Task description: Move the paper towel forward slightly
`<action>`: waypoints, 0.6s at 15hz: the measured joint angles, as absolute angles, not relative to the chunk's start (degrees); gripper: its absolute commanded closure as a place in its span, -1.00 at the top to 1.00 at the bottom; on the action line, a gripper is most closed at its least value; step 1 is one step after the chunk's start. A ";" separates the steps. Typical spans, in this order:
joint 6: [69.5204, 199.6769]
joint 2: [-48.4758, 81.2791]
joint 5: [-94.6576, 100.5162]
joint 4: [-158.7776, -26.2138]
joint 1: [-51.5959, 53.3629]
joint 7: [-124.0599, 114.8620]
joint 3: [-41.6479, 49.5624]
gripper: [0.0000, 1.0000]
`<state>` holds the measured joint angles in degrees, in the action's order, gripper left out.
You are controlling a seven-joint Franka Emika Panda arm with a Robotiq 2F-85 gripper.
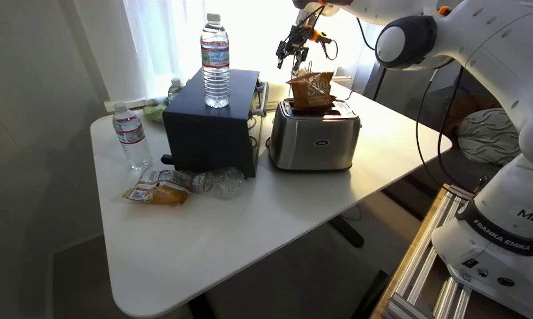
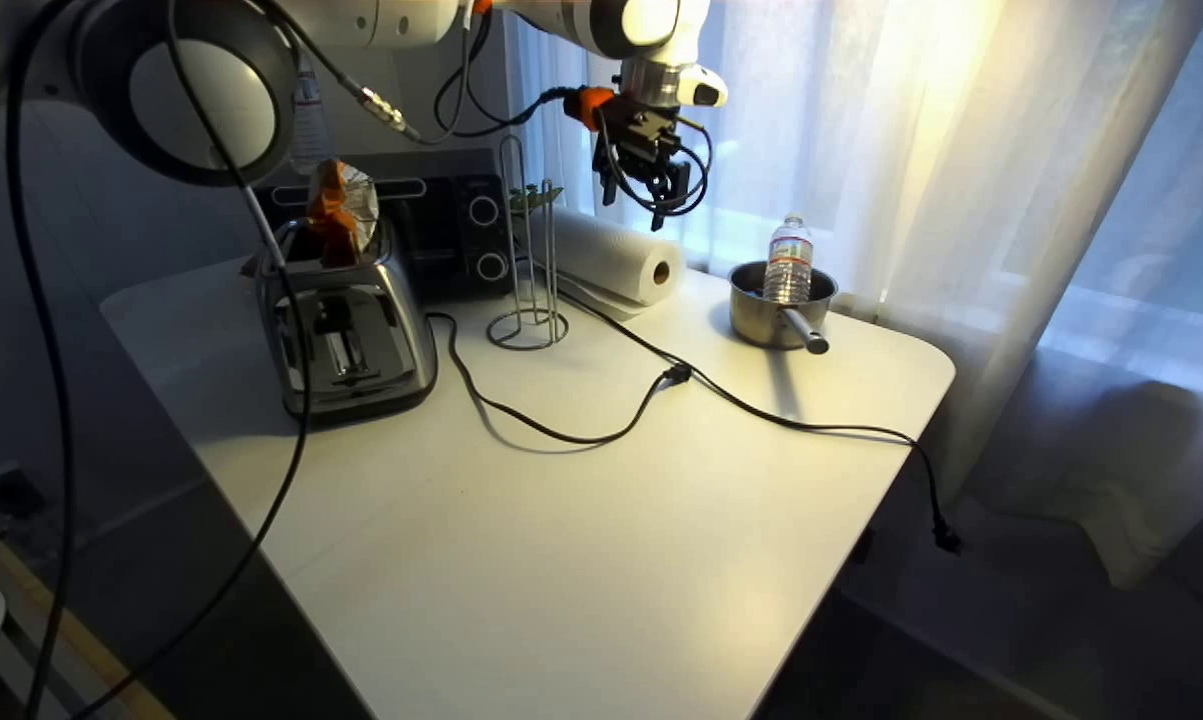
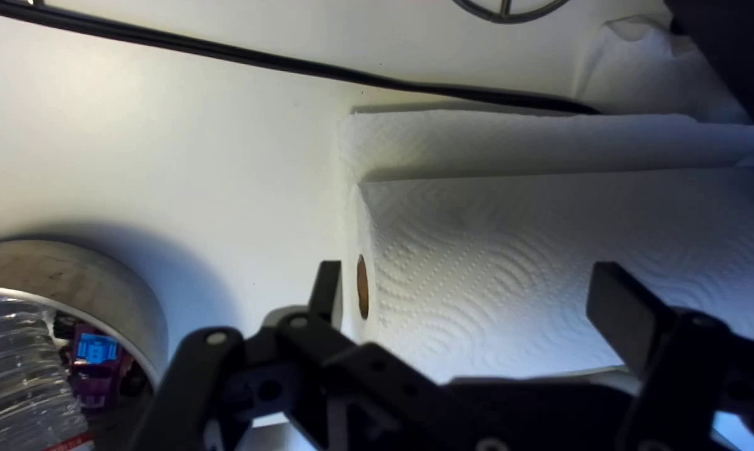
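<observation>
The paper towel is a white quilted roll [image 2: 611,255] lying on its side near the curtain, its brown core hole facing outward. It also fills much of the wrist view [image 3: 489,232], with a loose sheet along its upper side. My gripper [image 2: 632,212] hangs above the roll, open and holding nothing. In the wrist view the two fingertips [image 3: 466,275] stand wide apart, one just past the core end and one over the roll's body. Contact with the roll cannot be made out. In an exterior view the gripper [image 1: 288,66] shows behind the toaster, in front of the bright window.
A silver toaster [image 1: 313,146] holds an orange chip bag [image 1: 313,91]. A black toaster oven [image 1: 208,137] carries a water bottle [image 1: 215,66]. A wire stand [image 2: 528,346] and black cords [image 2: 581,440] lie near the roll. A pot [image 2: 751,322] holds another bottle [image 2: 789,262].
</observation>
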<state>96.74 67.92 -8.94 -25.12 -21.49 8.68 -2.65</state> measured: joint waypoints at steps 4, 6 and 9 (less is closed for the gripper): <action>98.18 65.31 -9.66 -24.93 -21.78 8.59 -3.19 1.00; 99.75 64.15 -9.66 -24.86 -21.81 8.64 -3.22 1.00; 100.57 63.09 -9.64 -24.84 -21.87 9.58 -3.21 1.00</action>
